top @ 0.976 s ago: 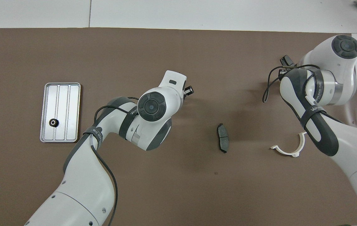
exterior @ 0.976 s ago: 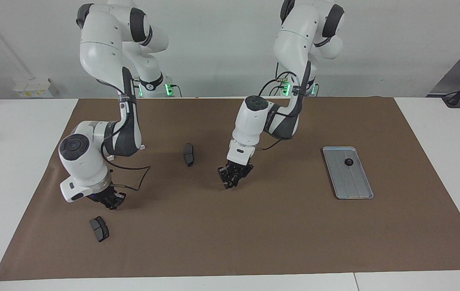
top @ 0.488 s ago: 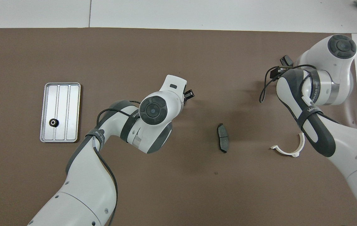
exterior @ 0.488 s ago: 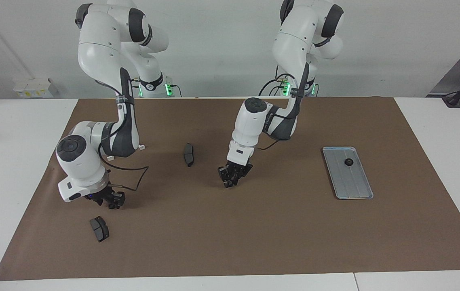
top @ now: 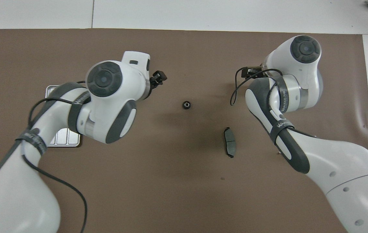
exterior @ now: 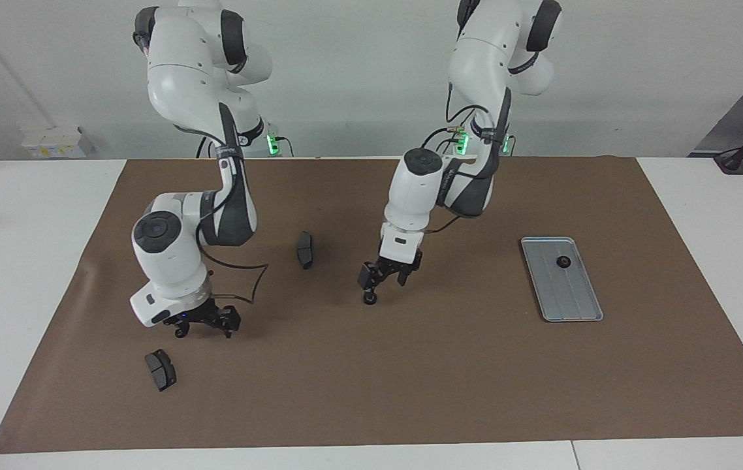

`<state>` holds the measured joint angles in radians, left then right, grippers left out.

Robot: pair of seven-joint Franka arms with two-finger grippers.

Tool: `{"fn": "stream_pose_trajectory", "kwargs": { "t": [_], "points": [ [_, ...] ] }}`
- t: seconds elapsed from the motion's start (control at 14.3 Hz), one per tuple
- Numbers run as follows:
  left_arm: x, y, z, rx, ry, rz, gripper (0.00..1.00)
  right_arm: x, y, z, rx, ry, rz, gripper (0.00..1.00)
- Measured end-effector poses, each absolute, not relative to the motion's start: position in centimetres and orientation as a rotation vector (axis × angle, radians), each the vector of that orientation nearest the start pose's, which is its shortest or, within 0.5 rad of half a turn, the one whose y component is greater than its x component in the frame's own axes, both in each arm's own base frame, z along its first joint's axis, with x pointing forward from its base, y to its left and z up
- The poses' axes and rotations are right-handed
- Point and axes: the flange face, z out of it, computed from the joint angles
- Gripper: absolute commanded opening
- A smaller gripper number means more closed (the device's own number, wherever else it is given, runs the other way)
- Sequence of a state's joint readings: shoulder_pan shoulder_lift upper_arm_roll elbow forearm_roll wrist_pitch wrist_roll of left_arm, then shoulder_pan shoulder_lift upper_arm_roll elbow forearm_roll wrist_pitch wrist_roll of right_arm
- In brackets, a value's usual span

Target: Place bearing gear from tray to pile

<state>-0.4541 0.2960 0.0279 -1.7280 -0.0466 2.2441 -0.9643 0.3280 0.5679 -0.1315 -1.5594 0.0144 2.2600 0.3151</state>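
Note:
Two small black bearing gears lie apart on the brown mat, one at mid-table and one near my right gripper; no pile shows apart from them. My left gripper (exterior: 384,277) (top: 158,77) hangs well above and to the tray side of the mid-table gear, open and holding nothing. A third bearing gear (exterior: 563,262) sits in the silver tray (exterior: 570,300) toward the left arm's end. In the overhead view my left arm covers most of the tray (top: 64,142) and the gear in it. My right gripper (exterior: 205,326) (top: 249,71) is open and empty, low over the mat.
A dark grey brake pad (exterior: 160,369) lies on the mat just under and beside my right gripper. Another brake pad (exterior: 305,249) (top: 229,146) lies nearer to the robots, between the two arms. The brown mat (exterior: 450,378) covers most of the white table.
My left gripper opened, left the gear on the mat, and rose toward the tray's end. My right gripper opened too and moved toward mid-table.

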Motion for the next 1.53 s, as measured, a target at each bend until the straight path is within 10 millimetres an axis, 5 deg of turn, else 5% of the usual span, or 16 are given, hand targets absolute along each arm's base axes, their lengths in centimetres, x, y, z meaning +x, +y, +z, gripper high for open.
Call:
{"fn": "stream_pose_trajectory", "kwargs": {
  "t": [0.14,0.28,0.42,0.63,0.91,1.25,1.53],
  "points": [
    [61.2,-19.2,46.1,-3.135,-0.841,-0.181,1.00,67.7,22.3,33.2,-3.127,0.135,-0.259,1.00],
    [61.7,-12.1,46.6,-3.123,-0.746,-0.115,1.00,65.8,27.8,33.4,-3.105,0.109,-0.284,1.00],
    [61.8,-5.8,45.0,-3.123,-0.657,-0.067,1.00,63.8,31.7,33.1,-3.098,0.104,-0.274,1.00],
    [59.9,1.4,40.0,-3.139,-0.532,-0.133,1.00,61.5,34.6,31.7,-3.108,0.083,-0.236,1.00],
    [55.8,2.2,34.3,-3.136,-0.517,-0.134,1.00,59.5,35.9,28.7,-3.094,0.053,-0.262,1.00],
    [53.7,2.8,31.4,-3.129,-0.537,-0.193,0.78,59.2,35.7,28.1,-3.097,0.052,-0.263,0.65],
    [53.3,3.2,30.9,-3.126,-0.549,-0.194,0.73,59.4,35.5,28.5,-3.095,0.055,-0.272,0.47]
  ]
}}
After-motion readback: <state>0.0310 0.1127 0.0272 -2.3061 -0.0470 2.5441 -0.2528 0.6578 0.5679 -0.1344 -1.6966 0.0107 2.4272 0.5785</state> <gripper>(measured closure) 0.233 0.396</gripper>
